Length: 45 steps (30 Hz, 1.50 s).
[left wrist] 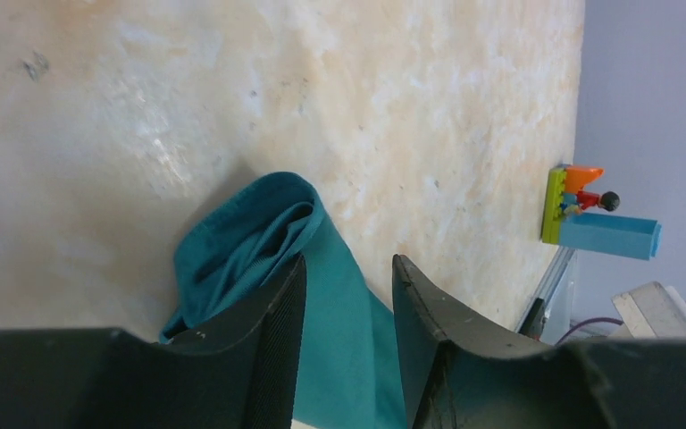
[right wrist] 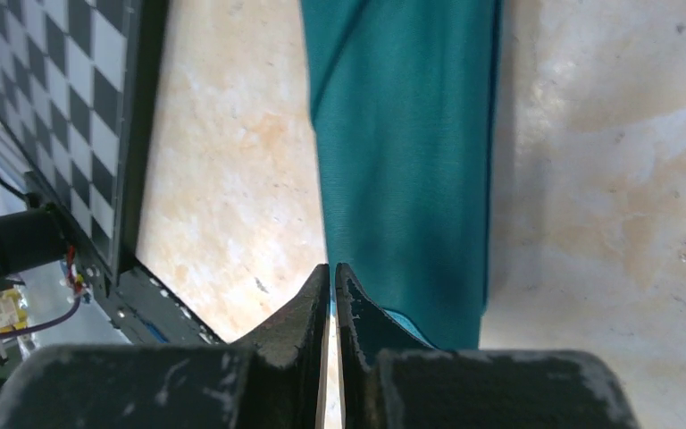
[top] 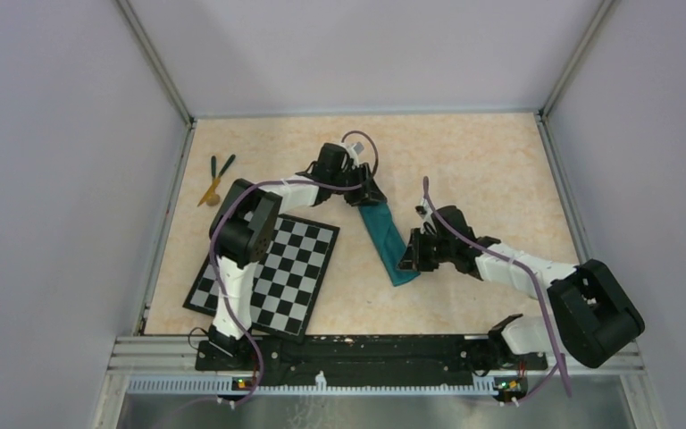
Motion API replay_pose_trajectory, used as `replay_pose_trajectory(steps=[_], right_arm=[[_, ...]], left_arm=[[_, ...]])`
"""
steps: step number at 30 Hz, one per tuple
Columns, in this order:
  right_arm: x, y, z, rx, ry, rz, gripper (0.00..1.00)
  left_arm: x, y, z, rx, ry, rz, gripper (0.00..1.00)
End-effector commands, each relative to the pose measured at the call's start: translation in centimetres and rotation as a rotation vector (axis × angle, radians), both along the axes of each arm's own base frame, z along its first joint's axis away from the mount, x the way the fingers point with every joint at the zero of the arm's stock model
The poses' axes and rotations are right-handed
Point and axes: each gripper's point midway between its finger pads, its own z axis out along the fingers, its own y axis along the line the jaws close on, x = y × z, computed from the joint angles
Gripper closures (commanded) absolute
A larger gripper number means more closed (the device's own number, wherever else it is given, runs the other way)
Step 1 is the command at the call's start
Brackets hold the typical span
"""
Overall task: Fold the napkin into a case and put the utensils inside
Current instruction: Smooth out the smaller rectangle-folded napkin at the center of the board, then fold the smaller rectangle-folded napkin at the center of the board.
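Napkin (top: 391, 239) folded narrow; left tool (left wrist: 347, 288) open over far end; right tool (right wrist: 332, 279) shut just above near corner.

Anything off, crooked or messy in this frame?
The napkin lies as a narrow strip, but its far end, between the open jaws of the left gripper, is bunched and rumpled rather than flat. The checkerboard lies at a slant. Nothing looks spilled or damaged.

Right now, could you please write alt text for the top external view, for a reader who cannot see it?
A narrow, folded teal napkin lies diagonally in the middle, the left gripper at its far end and the right gripper at its near end. A checkerboard lies at the near left, and slim utensils sit by the far-left edge.
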Motion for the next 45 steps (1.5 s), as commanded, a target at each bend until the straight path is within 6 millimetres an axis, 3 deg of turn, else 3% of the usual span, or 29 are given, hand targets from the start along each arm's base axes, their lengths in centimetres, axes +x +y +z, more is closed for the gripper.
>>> replay_pose_trajectory(steps=[1,5,9,16,20,26,30,35,39,42,45], right_arm=[[0.2,-0.7,-1.7,-0.040,0.000,-0.055,0.94],[0.2,-3.9,-4.0,-0.187,0.020,-0.150,0.94],[0.9,-5.7,-3.9,-0.221,0.017,-0.200,0.94],[1.4,-2.0,2.1,-0.069,-0.067,-0.074,0.94],[1.8,-0.8,2.5,-0.010,-0.078,-0.064,0.94],[3.3,-0.7,1.3,-0.030,-0.076,-0.053,0.84],[3.6,-1.3,0.1,-0.056,-0.066,-0.066,0.82],[2.7,-2.1,-0.8,-0.068,-0.056,-0.084,0.81],[2.2,-2.4,-1.3,-0.054,-0.051,-0.114,0.81],[2.4,-2.7,-1.9,-0.048,-0.056,-0.163,0.81],[3.6,-3.8,-2.5,-0.085,-0.074,-0.257,0.81]], left_arm=[[1.1,0.1,-2.8,0.037,0.029,0.001,0.54],[1.6,0.9,-4.4,0.108,0.021,0.020,0.53],[1.6,1.2,-3.3,0.123,-0.007,0.011,0.51],[1.6,-0.2,3.6,0.004,-0.092,-0.039,0.48],[0.5,0.3,5.3,-0.011,-0.092,-0.024,0.48],[-3.0,3.9,3.2,0.098,0.012,0.093,0.40],[-5.3,4.5,1.3,0.115,0.038,0.137,0.41],[-5.4,1.7,-0.9,0.113,0.064,0.079,0.48],[-3.8,-0.4,-3.2,0.135,0.075,0.060,0.50],[-2.4,-2.3,-3.6,0.114,0.074,0.032,0.51],[-0.1,-5.3,-2.8,0.055,0.040,0.010,0.51]])
